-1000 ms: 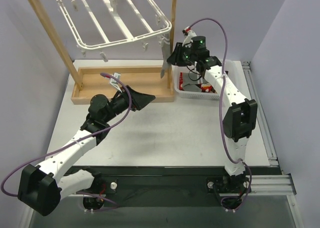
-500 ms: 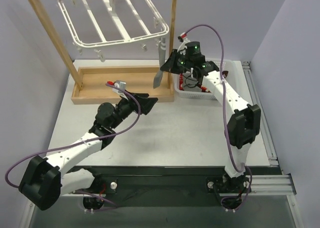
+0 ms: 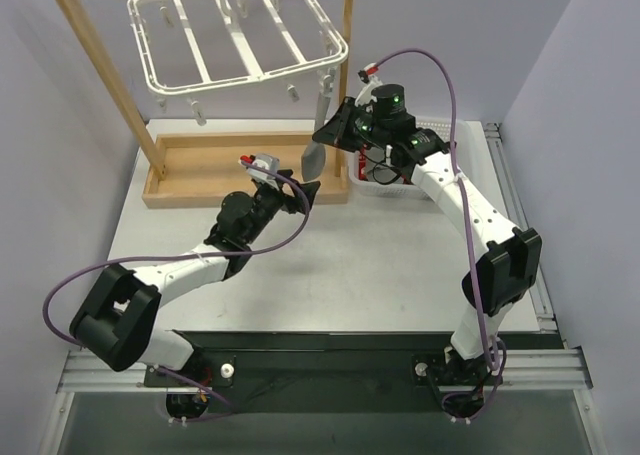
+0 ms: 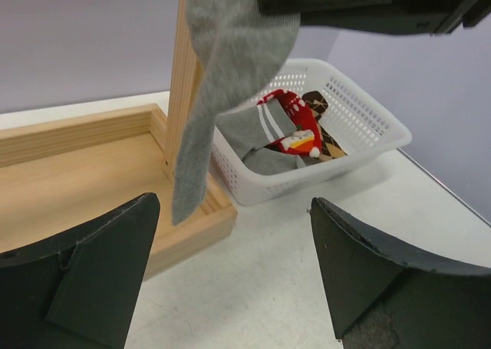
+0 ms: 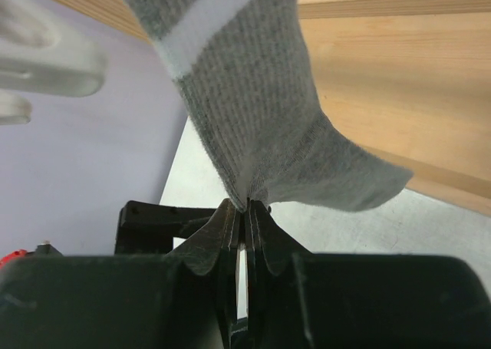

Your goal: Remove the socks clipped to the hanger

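One grey sock (image 3: 316,145) hangs from a clip at the right corner of the white hanger (image 3: 200,79), beside the rack's right post. My right gripper (image 3: 330,132) is shut on the sock's edge. In the right wrist view the fingertips (image 5: 247,208) pinch the grey fabric (image 5: 261,119), and a white clip (image 5: 46,69) shows at the left. My left gripper (image 3: 303,190) stands open just below and in front of the sock. In the left wrist view the sock (image 4: 222,65) dangles above the wide gap between its fingers (image 4: 234,268), apart from them.
The hanger hangs on a wooden rack with a tray base (image 3: 220,165). A white basket (image 4: 360,146) right of the post holds red (image 4: 295,115), grey and argyle socks; the right arm covers most of the basket (image 3: 385,185) from above.
My right gripper moved left and shut on the grey sock. My left arm reached forward toward the sock and its jaws spread wider. The hanger swung a little.
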You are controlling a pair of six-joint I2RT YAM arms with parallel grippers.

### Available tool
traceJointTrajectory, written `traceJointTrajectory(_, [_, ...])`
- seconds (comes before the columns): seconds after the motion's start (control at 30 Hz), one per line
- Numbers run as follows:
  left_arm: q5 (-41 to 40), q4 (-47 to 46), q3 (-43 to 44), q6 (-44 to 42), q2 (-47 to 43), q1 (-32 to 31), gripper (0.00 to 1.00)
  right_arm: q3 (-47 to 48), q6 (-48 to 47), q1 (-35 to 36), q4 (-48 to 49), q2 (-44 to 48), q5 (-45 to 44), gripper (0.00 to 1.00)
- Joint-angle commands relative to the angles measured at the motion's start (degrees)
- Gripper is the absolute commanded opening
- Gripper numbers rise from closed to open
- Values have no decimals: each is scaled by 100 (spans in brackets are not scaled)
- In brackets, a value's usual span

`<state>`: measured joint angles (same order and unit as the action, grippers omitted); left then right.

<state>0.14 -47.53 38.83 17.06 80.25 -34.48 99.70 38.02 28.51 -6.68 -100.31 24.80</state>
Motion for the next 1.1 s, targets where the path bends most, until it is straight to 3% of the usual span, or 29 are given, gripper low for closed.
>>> traceJointTrajectory(0.0, [-207,-232,572,-335,201,-15,91,-170,135,119,158,380,-36,0])
traceJointTrajectory(0.23, [-322,-187,845,-379,395,73,91,-522,285,216,351,715,-45,0])
traceJointTrajectory(0.33, [-181,-90,1038,-431,544,108,85,-548,338,251,378,794,-10,0])
traceJointTrajectory(0.47, [-14,6,1101,-265,545,231,48,-610,381,304,395,908,-19,0])
traceJointTrajectory(0.5, [-14,50,1083,-195,501,257,25,-610,390,313,413,952,-19,0])
traceJointTrajectory(0.57, [-14,33,978,68,413,328,3,-645,364,339,422,961,-45,0])
traceJointTrajectory(0.6, [-14,-71,925,139,326,337,0,-645,347,348,413,952,-28,0])
traceJointTrajectory(0.7, [319,-56,828,403,97,354,0,-584,145,348,308,908,43,14])
traceJointTrajectory(0.73, [450,6,837,551,18,354,0,-522,-82,331,212,882,43,28])
traceJointTrajectory(0.83, [557,340,802,824,-281,345,0,-276,-452,138,-105,855,-36,47])
traceJointTrajectory(1.07, [636,666,679,1062,-870,284,0,145,-1260,-355,-457,847,-317,58])
